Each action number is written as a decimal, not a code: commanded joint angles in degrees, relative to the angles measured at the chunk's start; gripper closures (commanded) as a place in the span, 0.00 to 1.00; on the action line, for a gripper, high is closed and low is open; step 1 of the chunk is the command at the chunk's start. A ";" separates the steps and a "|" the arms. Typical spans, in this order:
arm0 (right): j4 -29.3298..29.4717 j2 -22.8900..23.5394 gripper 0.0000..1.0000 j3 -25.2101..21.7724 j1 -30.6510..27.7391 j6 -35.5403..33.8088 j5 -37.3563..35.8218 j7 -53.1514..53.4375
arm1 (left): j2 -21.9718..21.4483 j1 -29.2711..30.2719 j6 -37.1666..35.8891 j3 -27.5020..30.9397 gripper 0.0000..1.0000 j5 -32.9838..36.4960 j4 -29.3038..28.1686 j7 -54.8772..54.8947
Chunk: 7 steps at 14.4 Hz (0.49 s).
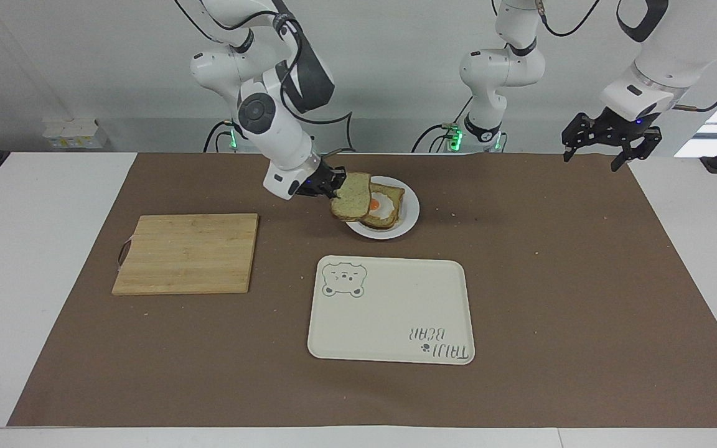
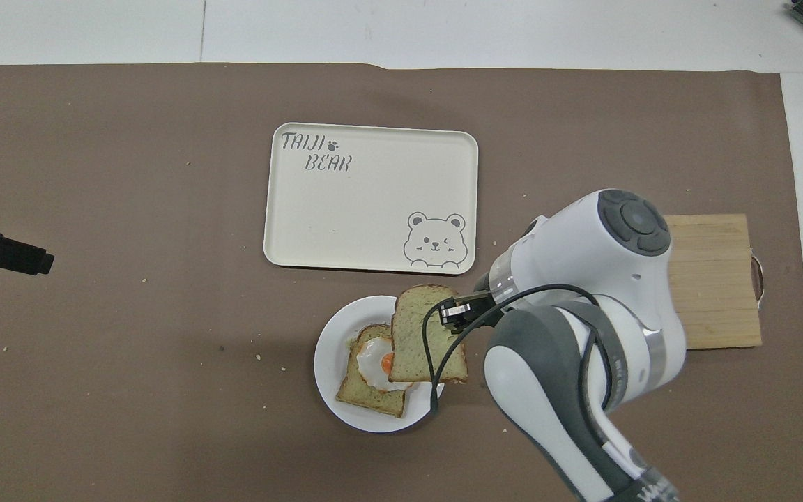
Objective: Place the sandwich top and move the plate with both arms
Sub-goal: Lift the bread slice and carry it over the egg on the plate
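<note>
My right gripper [image 1: 332,183] is shut on one edge of the sandwich top [image 1: 352,198], a light-brown slice with a greenish-speckled face. It holds the slice tilted in the air over the white plate [image 1: 409,219], at the plate's edge toward the right arm's end. In the overhead view the slice [image 2: 419,341] covers part of the bread slice with a fried egg [image 2: 368,394] that lies on the plate [image 2: 328,362]; my right gripper [image 2: 452,314] shows there too. My left gripper [image 1: 610,149] is open and empty, raised over the left arm's end of the table, where that arm waits.
A cream rectangular tray with a bear drawing [image 1: 396,311] lies farther from the robots than the plate. A wooden cutting board [image 1: 187,252] lies toward the right arm's end of the table. A brown mat [image 1: 551,280] covers the table, with crumbs on it.
</note>
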 commanded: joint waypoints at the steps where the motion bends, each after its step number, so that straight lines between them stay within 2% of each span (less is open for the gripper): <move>1: -1.15 -0.73 1.00 -0.17 1.35 1.39 1.01 1.92 | -0.86 0.49 0.55 -0.30 0.00 0.56 -0.56 0.59; 7: -3.78 1.99 1.00 -0.17 8.30 7.63 1.01 7.82 | -0.86 0.49 0.55 -0.30 0.00 0.56 -0.56 0.59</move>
